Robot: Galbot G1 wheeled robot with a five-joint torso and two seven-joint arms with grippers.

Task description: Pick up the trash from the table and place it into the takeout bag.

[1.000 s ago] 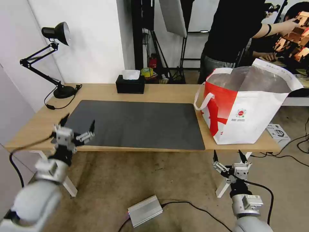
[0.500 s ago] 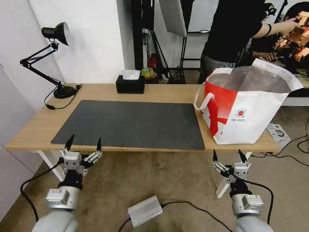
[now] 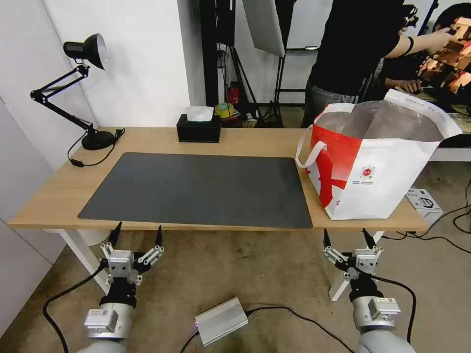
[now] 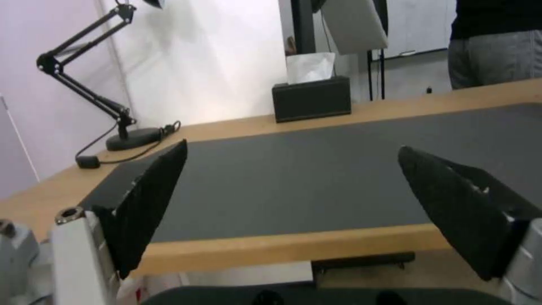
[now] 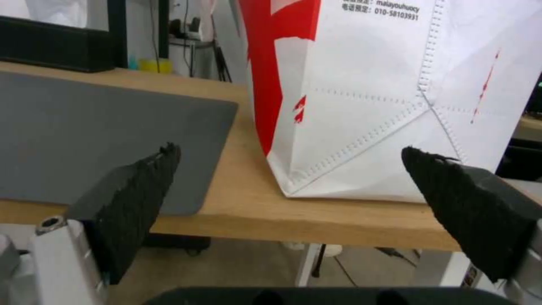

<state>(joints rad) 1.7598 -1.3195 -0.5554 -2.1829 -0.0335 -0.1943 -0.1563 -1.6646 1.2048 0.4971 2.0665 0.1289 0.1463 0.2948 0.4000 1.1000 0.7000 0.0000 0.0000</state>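
Observation:
The red-and-white takeout bag [image 3: 380, 162] stands open on the right end of the table [image 3: 49, 196], its foil lining showing; its white side [image 5: 367, 93] is close in the right wrist view. No trash is in view on the table or its dark grey mat [image 3: 201, 189]. My left gripper [image 3: 138, 234] is held open in front of the table's front edge at the left, nothing between its fingers [image 4: 150, 203]. My right gripper [image 3: 346, 237] is held open in front of the front edge, before the bag, also empty.
A black desk lamp [image 3: 81, 88] stands at the table's back left and a black tissue box [image 3: 198, 128] at the back middle. A silver box [image 3: 221, 321] with cables lies on the floor between my arms. A person stands behind the bag.
My left gripper has dropped from over the table's front left corner to in front of the edge and drawn back toward me. The right arm has stayed still.

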